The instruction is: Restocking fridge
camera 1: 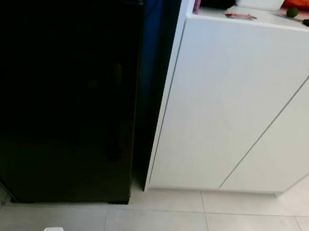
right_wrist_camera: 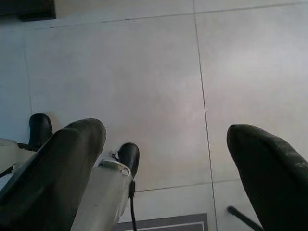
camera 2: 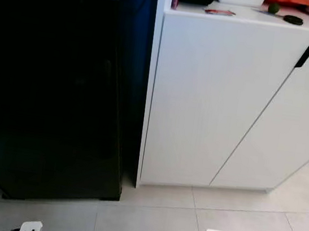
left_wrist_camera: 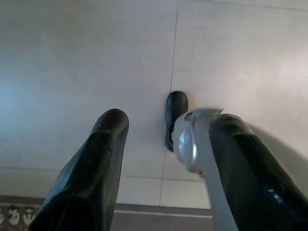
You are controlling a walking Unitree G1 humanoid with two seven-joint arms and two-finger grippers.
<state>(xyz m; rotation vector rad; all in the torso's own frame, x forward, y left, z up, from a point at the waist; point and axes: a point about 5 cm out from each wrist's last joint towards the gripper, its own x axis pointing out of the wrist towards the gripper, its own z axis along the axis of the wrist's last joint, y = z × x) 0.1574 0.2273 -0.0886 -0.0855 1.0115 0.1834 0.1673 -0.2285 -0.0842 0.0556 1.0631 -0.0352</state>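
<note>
Black fridge (camera 1: 56, 80) stands shut just beside the white cabinet (camera 1: 230, 103). Left gripper (left_wrist_camera: 163, 159) and right gripper (right_wrist_camera: 166, 163) hang apart, empty, over floor tiles (right_wrist_camera: 144, 72). Judged step: approach; next, open the door.

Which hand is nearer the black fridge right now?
Left. The left hand hangs open over the floor tiles on the side of the black fridge. The right hand, also open and pointing down, hangs in front of the white cabinet, farther from it.
</note>
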